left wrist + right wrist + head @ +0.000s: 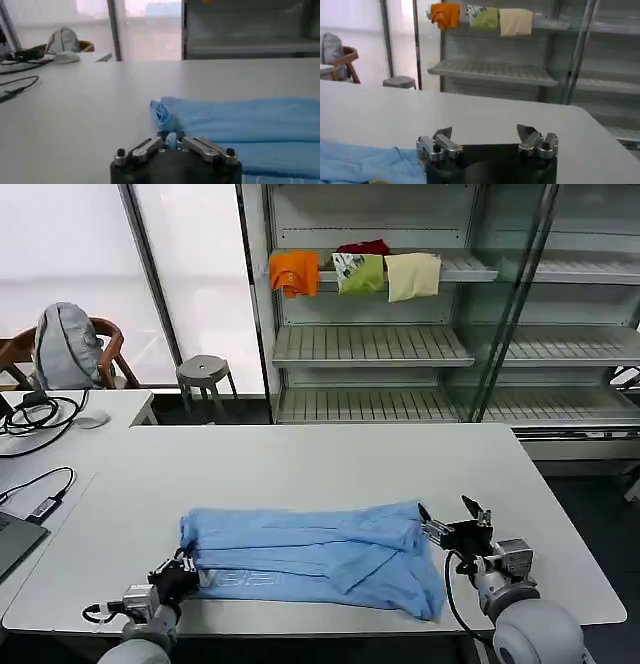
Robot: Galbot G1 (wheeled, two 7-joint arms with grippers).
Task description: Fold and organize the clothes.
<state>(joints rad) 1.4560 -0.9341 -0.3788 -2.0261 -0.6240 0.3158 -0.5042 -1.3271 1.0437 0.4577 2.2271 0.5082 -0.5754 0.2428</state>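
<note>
Lying on the table: a light blue T-shirt [315, 559], folded into a long band that runs along the table's near edge, with pale lettering showing on its near left part.
Table: a white table [300, 464], with the T-shirt on its near half and the far half bare.
Left gripper: the left gripper [186, 572] sits at the near left corner of the T-shirt, low over the table's near edge. In the left wrist view the left gripper [171, 139] has its fingers clenched on a small pinch of blue fabric at the shirt's corner.
Right gripper: the right gripper [455, 529] is just beside the right end of the T-shirt, near the table's near right corner. In the right wrist view the right gripper [485, 136] has its fingers released and spread wide, with nothing between them; the blue fabric lies off to one side.
Shelf: a metal shelf unit [370, 344] stands behind the table's far edge.
On the shelf: an orange cloth [295, 272], a green cloth [360, 273] and a cream cloth [413, 276] hang side by side from an upper rack, with a red cloth [365, 247] behind them.
Far left: cables [30, 416] lie on a second table.
</note>
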